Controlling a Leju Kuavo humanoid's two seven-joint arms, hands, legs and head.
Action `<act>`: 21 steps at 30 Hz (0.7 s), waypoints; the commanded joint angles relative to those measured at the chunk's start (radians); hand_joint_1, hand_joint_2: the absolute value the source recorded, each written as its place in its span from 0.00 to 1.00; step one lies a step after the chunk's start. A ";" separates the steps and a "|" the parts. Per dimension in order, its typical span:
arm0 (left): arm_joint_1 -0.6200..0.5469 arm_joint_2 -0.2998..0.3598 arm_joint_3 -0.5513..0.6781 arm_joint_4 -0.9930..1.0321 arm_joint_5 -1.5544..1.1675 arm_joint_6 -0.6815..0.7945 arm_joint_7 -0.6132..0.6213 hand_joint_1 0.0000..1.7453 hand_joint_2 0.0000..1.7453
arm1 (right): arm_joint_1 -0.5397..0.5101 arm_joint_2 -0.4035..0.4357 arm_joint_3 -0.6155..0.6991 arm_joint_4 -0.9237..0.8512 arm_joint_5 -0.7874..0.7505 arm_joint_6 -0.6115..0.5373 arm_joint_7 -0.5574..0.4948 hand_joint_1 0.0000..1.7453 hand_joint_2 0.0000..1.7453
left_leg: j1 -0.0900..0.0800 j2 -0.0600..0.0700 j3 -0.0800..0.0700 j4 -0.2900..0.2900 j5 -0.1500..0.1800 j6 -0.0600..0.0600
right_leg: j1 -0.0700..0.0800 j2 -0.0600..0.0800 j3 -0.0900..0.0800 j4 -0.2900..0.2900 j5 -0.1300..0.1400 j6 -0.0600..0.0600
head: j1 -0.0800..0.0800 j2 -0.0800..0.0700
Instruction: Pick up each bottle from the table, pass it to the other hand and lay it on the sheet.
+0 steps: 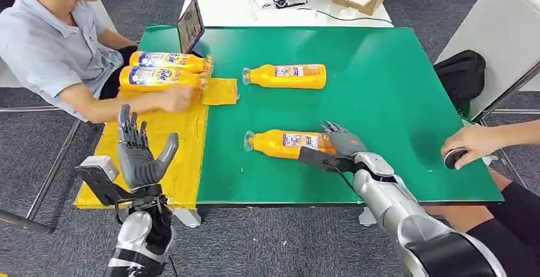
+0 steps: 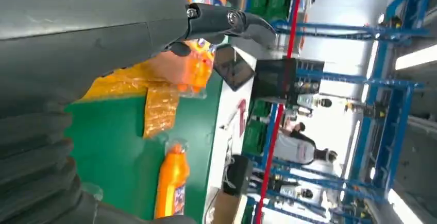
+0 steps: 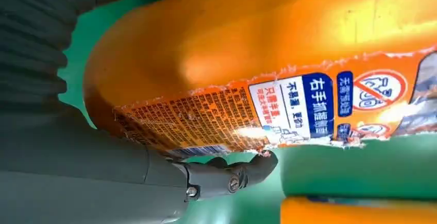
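Left hand: raised above the near edge of the yellow sheet, fingers spread and upright, holding nothing. Right hand: at the base end of the near bottle, thumb under it in the right wrist view, fingers over the top. The bottle lies on its side on the green table, cap toward the sheet. It is orange, with a label bearing blue panels and Chinese print too small to read with confidence. Far bottle: lying likewise, untouched, farther back. Two more bottles lie side by side on the sheet's far end, a person's hand resting against them.
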 commanded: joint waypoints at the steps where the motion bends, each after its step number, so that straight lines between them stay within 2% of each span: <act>1: -0.049 0.038 -0.017 0.082 0.010 -0.016 0.011 0.00 1.00 | -0.069 0.023 0.060 0.130 -0.003 0.083 0.013 0.99 1.00 | 0.000 0.000 0.004 -0.001 -0.001 -0.001 | 0.000 0.001 0.003 -0.001 -0.001 -0.002 | 0.000 0.000; 8: -0.039 0.046 -0.017 0.080 0.029 -0.046 0.031 0.00 1.00 | -0.056 0.019 0.079 0.112 -0.021 0.121 -0.037 1.00 1.00 | 0.000 0.000 0.005 -0.001 -0.001 -0.001 | 0.000 0.000 0.005 -0.001 -0.001 -0.002 | 0.000 0.000; 13: -0.029 0.046 -0.013 0.066 0.032 -0.058 0.033 0.00 1.00 | -0.045 0.037 0.083 0.085 -0.052 0.069 -0.089 1.00 1.00 | 0.001 0.001 0.005 -0.001 -0.001 -0.001 | 0.001 0.001 0.005 -0.001 -0.001 -0.001 | 0.000 0.000; 15: -0.022 0.045 -0.010 0.056 0.043 -0.079 0.043 0.00 1.00 | -0.021 0.049 0.056 0.037 -0.112 -0.007 -0.148 1.00 1.00 | 0.001 0.001 0.007 -0.001 -0.002 -0.001 | 0.001 0.002 0.007 -0.001 -0.002 -0.003 | 0.000 0.000; 16: -0.022 0.045 -0.010 0.056 0.043 -0.079 0.043 0.00 1.00 | -0.021 0.049 0.056 0.037 -0.112 -0.007 -0.148 1.00 1.00 | 0.000 0.001 0.006 -0.001 -0.001 -0.001 | 0.001 0.001 0.005 -0.001 -0.001 -0.002 | 0.000 0.000; 18: -0.006 0.046 -0.012 0.052 0.072 -0.122 0.058 0.00 1.00 | 0.035 0.071 -0.025 -0.044 -0.220 -0.063 -0.229 1.00 1.00 | 0.001 0.001 0.007 -0.001 -0.002 -0.001 | 0.001 0.002 0.006 -0.001 -0.001 -0.002 | 0.000 0.000; 19: -0.004 0.046 -0.012 0.053 0.072 -0.122 0.058 0.00 1.00 | 0.041 0.073 -0.024 -0.047 -0.221 -0.065 -0.231 1.00 1.00 | 0.001 0.001 0.006 -0.001 -0.001 -0.001 | 0.001 0.001 0.005 -0.001 -0.001 -0.002 | 0.000 0.000; 21: 0.018 0.044 -0.010 0.064 0.131 -0.196 0.078 0.00 1.00 | 0.140 0.089 -0.094 -0.207 -0.349 -0.084 -0.296 1.00 1.00 | 0.000 0.001 0.004 -0.001 -0.001 -0.001 | 0.000 0.001 0.004 -0.001 -0.001 -0.002 | 0.000 0.000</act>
